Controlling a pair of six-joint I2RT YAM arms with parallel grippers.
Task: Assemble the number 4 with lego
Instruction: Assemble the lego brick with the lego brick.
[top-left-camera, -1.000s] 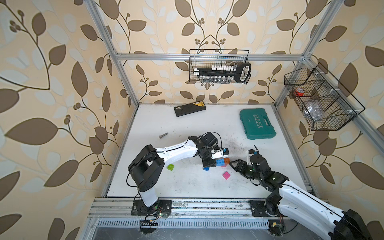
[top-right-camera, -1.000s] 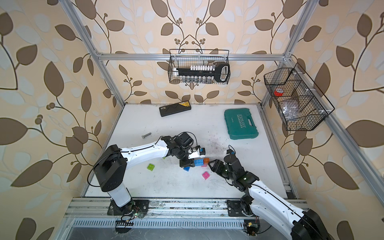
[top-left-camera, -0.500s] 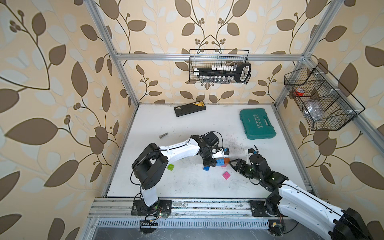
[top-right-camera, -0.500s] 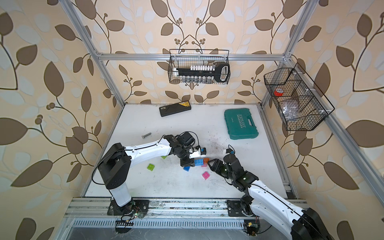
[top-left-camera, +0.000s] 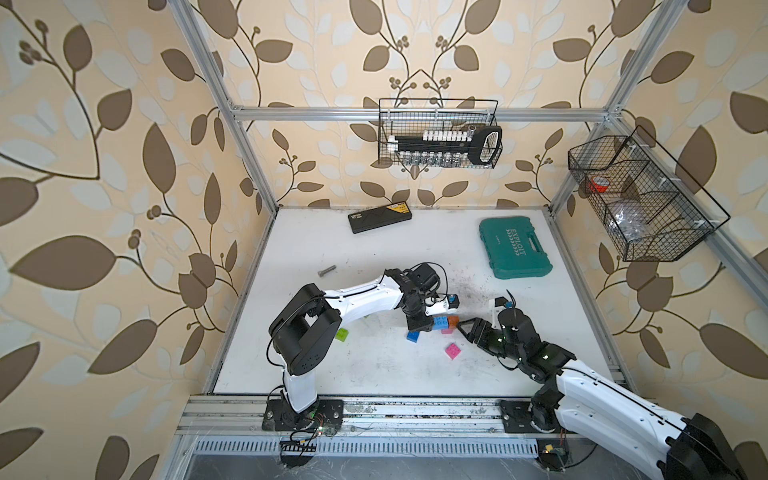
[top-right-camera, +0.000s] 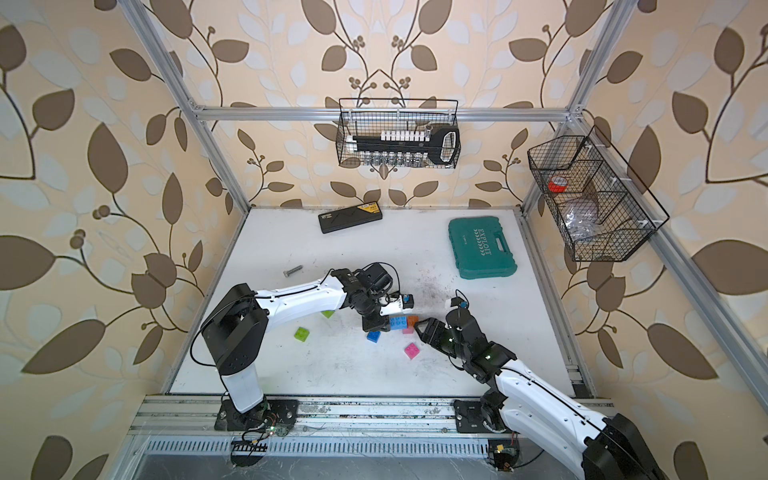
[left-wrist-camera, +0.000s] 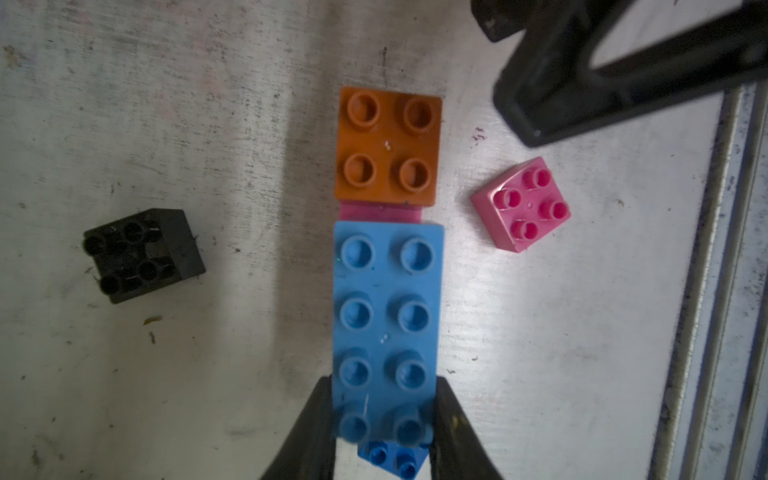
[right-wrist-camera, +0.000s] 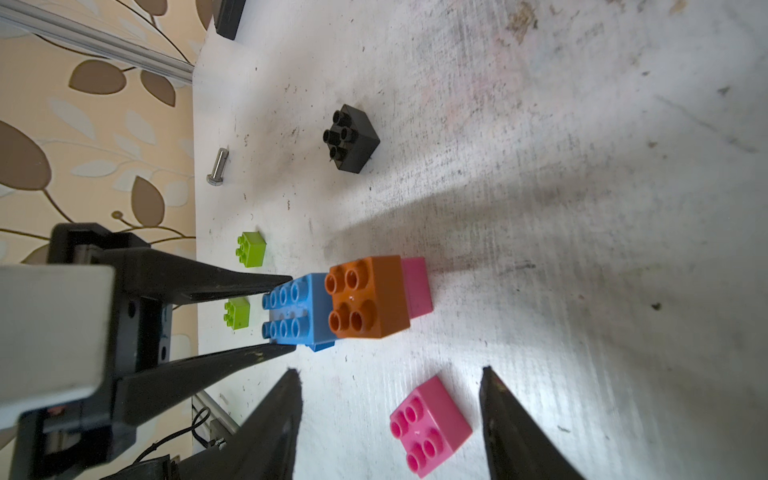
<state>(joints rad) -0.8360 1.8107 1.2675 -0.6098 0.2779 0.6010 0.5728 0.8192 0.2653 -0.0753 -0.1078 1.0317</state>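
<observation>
Centre of table (top-left-camera: 374, 249): long brick (top-left-camera: 439, 322), square brick (top-left-camera: 454, 320) just beside its right end, lower brick (left-wrist-camera: 380, 214) under the gap. Nearer, apart: loose brick (top-left-camera: 453, 351). Far left: bolt (top-left-camera: 326, 272). Far right: tool case (top-left-camera: 515, 248).

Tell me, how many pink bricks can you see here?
2. One pink brick lies loose; the other peeks out beneath the orange brick. More may be hidden beneath it.

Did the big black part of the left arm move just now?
Yes. The left arm's big black joint has swung toward the lime green brick beside it, which stayed put.
</observation>
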